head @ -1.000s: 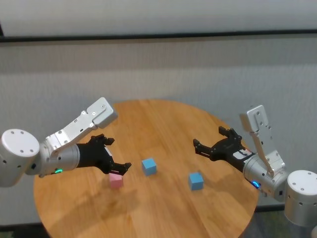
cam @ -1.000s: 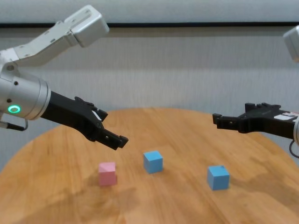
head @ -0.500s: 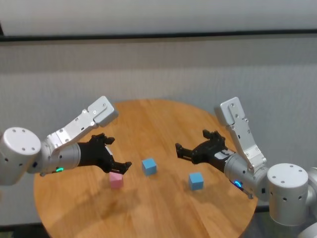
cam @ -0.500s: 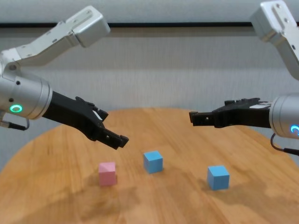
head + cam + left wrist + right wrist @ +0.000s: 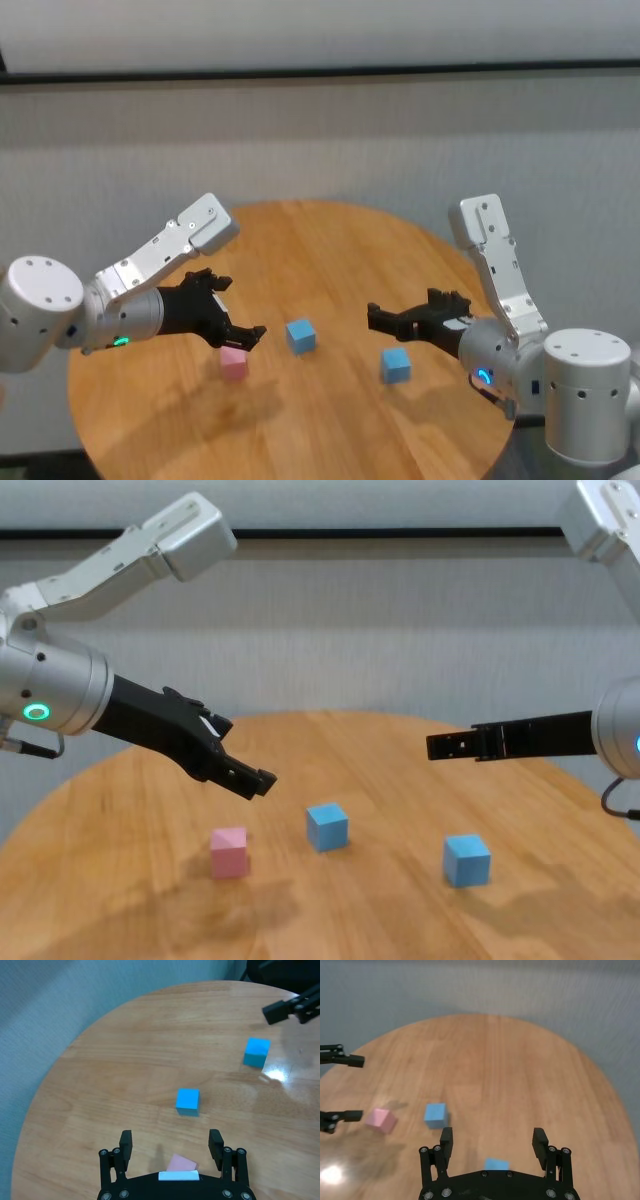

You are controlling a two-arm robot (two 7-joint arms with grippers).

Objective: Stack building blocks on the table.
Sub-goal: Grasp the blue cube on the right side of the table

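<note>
Head view first: we've got the round table (image 5: 330, 420) with three cubes sitting apart from each other around the middle of its top, none stacked. The pink block (image 5: 233, 363) is nearest the table's left edge, the middle blue block (image 5: 300, 335) sits just beside it toward the centre, and the right blue block (image 5: 395, 365) is closer to the right edge. Our left gripper (image 5: 238, 312) hangs in the air right above the pink one, jaws spread wide, nothing in them. Our right gripper (image 5: 400, 315) hovers just above the right blue block, also spread wide and carrying nothing.

Chest view: same row of three on the tabletop (image 5: 120, 900), pink block (image 5: 229, 851), middle blue block (image 5: 327, 826), right blue block (image 5: 466, 859). The left gripper (image 5: 245, 770) points down toward the middle blue cube without touching it. The right gripper (image 5: 455, 744) sits level, above the right blue cube with clear air between them.

Left wrist view: the fingers (image 5: 125, 1142) stand wide apart, and the pink block (image 5: 181, 1163) peeks out between them on the wood, not touched. Both blue cubes lie farther out.

Right wrist view: the fingers (image 5: 539, 1141) are wide too, with the right blue block (image 5: 496, 1163) low between them, partly hidden by the gripper body.
</note>
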